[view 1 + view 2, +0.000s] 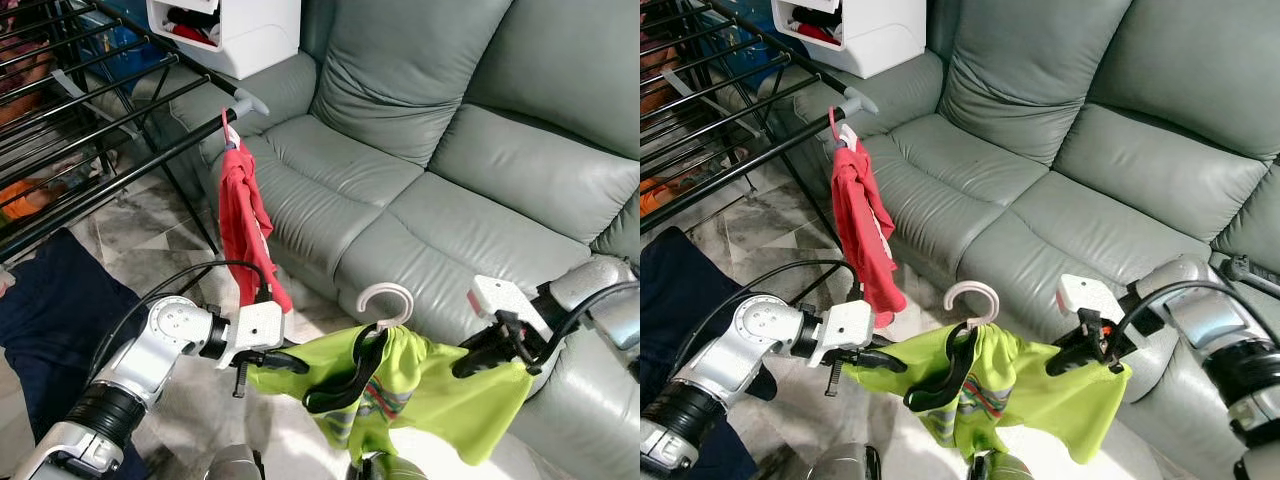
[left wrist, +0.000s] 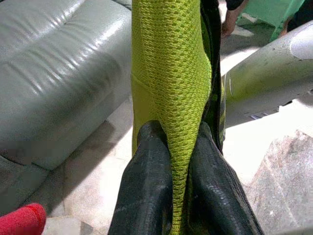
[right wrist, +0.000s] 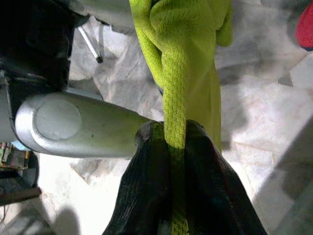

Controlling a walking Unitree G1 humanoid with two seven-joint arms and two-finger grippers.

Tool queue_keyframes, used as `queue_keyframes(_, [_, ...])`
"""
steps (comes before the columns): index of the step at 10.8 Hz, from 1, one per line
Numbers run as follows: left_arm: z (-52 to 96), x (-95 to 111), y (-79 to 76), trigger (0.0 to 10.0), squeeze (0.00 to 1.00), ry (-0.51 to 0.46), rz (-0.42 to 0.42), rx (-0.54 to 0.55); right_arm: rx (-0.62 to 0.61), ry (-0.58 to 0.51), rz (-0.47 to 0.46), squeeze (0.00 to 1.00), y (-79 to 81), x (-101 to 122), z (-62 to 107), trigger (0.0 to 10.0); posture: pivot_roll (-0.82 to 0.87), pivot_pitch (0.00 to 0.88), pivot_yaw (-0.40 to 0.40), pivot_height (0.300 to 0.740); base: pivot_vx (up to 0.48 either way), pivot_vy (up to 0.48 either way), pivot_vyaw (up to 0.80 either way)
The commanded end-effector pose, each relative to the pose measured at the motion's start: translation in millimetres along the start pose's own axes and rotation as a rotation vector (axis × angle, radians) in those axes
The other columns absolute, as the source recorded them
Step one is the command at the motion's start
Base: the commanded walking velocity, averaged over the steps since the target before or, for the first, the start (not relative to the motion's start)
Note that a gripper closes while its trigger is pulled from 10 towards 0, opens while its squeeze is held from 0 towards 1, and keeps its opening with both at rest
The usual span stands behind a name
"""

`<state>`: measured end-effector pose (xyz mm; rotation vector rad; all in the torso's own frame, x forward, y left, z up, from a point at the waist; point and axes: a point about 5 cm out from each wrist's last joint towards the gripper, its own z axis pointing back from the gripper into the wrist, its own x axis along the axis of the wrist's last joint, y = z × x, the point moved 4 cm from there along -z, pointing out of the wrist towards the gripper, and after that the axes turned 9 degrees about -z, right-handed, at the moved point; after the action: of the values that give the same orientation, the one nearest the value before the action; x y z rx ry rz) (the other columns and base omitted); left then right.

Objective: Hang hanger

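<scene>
**A:** Lime mesh shirt (image 1: pixel 420 395) on the white-hooked hanger (image 1: pixel 385 300) is stretched between both tools in the head views, low in front of the grey sofa (image 1: pixel 450 150). Left tool (image 1: pixel 285 362) and right tool (image 1: pixel 490 352) each pinch only cloth. The drying rack (image 1: pixel 120 130), with a red garment (image 1: pixel 243 225) on it, sits well off to the left.

**B:** Risky, I reckon. Nobody holds the hanger itself, so it could slide out.

**A:** Left wrist: fingers (image 2: pixel 146 191) clamped on fabric. Right wrist: same (image 3: pixel 146 191). Hanger's shoulders are buried in the cloth, can't make them out.
</scene>
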<state>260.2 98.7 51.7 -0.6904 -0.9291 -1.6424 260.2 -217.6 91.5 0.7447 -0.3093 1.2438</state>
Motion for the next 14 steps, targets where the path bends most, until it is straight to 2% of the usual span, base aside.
queue_keyframes(1, [1.6,6,7.8,0.0,0.0,-0.011,-0.042,0.02,-0.033,0.039,0.003,0.0,-3.2,-8,-1.4,0.0,-0.1,0.045,-0.025,0.74,0.0,0.0,0.0])
queue_keyframes(2, [1.0,6,9.9,1.5,0.0,-0.012,-0.044,0.035,-0.047,0.04,0.007,0.0,-5.1,-9,-2.2,0.0,-0.1,0.045,-0.025,0.74,0.0,0.0,0.0])
queue_keyframes(3, [-1.5,6,24.2,10.0,0.25,-0.008,-0.051,0.129,-0.1,0.026,0.016,0.0,-13.4,-7,-3.1,0.0,-0.1,0.041,-0.025,0.74,0.0,0.0,0.0])
queue_keyframes(4, [-0.3,5,32.9,10.0,1.0,0.01,-0.061,0.189,-0.124,0.025,0.028,0.0,-16.7,-7,-3.3,0.0,-0.1,0.041,-0.025,0.74,0.0,0.0,0.0])
queue_keyframes(5, [1.4,-2,43.2,10.0,1.0,0.076,-0.098,0.241,-0.24,0.019,0.051,0.0,-32.3,-4,-2.4,0.0,-0.09,0.025,-0.022,0.74,0.0,0.0,0.0])
queue_keyframes(7, [6.0,-3,54.8,10.0,1.0,0.117,-0.201,0.329,-0.456,-0.009,0.054,0.0,-57.7,1,1.9,0.0,-0.1,0.004,-0.009,0.74,0.0,0.0,0.0])
queue_keyframes(8, [8.0,-5,57.5,10.0,1.0,0.143,-0.253,0.355,-0.55,-0.014,0.042,0.0,-67.2,0,-1.5,0.0,-0.1,0.0,-0.001,0.74,0.0,0.0,0.0])
queue_keyframes(9, [8.8,-14,55.4,10.0,1.0,0.19,-0.288,0.361,-0.63,-0.053,0.02,0.0,-72.8,-3,-16.6,0.0,-0.1,0.0,0.008,0.74,0.0,0.0,0.0])
queue_keyframes(10, [8.7,-21,52.2,10.0,1.0,0.177,-0.227,0.416,-0.68,-0.108,-0.019,0.0,-74.1,-4,-30.5,0.0,-0.1,0.0,0.015,0.74,0.0,0.0,0.0])
queue_keyframes(11, [9.4,-29,48.4,10.0,1.0,0.163,-0.132,0.502,-0.741,-0.18,-0.071,0.0,-74.5,-5,-42.8,0.0,-0.1,0.0,0.021,0.74,0.0,0.0,0.0])
queue_keyframes(12, [11.0,-38,48.5,10.0,1.0,0.121,0.017,0.67,-0.841,-0.277,-0.128,0.0,-74.8,-3,-54.9,0.0,-0.1,0.0,0.025,0.74,0.0,0.0,0.0])
queue_keyframes(13, [21.7,-45,55.1,10.0,1.0,0.102,0.124,0.897,-0.925,-0.355,-0.19,0.0,-74.0,-1,-63.1,0.0,-0.1,0.0,0.027,0.74,0.0,0.0,0.0])
queue_keyframes(14, [36.8,-49,58.8,10.0,1.0,0.133,0.121,1.069,-0.987,-0.385,-0.213,0.0,-71.6,-3,-70.1,0.0,-0.1,0.0,0.028,0.74,0.0,0.0,0.0])
